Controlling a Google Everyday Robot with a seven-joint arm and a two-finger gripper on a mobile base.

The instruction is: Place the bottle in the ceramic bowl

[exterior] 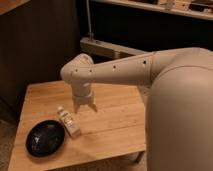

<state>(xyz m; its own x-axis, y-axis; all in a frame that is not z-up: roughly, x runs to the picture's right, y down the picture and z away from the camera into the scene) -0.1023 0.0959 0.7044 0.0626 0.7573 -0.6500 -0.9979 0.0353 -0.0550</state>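
- The gripper (85, 106) hangs above the table (117, 125), open, holding nothing.
- One bottle (68, 121) lies near it, to its left in the picture.
- One ceramic bowl (45, 138) sits beside the bottle.

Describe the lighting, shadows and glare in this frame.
Camera view: warm, even light on the wooden table, background dark; pale highlights glint inside the glossy ceramic bowl; the tool, over the table beside the bottle, is evenly lit, no glare.

My gripper (85, 106) hangs over the middle of the desk (117, 125), jaws spread and empty. The bottle (68, 121) lies toward the front edge, beside the ceramic bowl (45, 138) at the front-left corner.
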